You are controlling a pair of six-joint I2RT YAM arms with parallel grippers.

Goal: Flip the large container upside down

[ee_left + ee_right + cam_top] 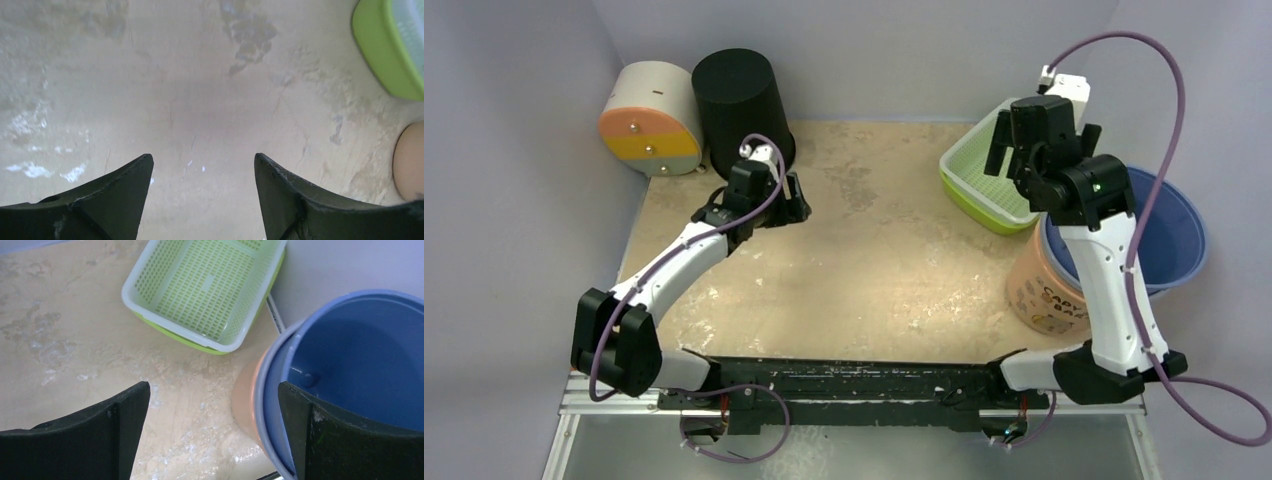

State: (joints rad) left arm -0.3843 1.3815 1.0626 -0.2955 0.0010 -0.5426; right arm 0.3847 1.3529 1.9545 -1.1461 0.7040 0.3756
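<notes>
Black container stands at eleven o'clock on the table. My left claw hangs just at its five o'clock, fingers apart, holding nothing. My right claw, also spread and empty, hovers at two o'clock near the green basket and the blue tub.

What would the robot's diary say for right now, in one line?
left gripper open, empty, by black container | right gripper open, empty, near green basket | blue tub mouth up, inside peach container
</notes>
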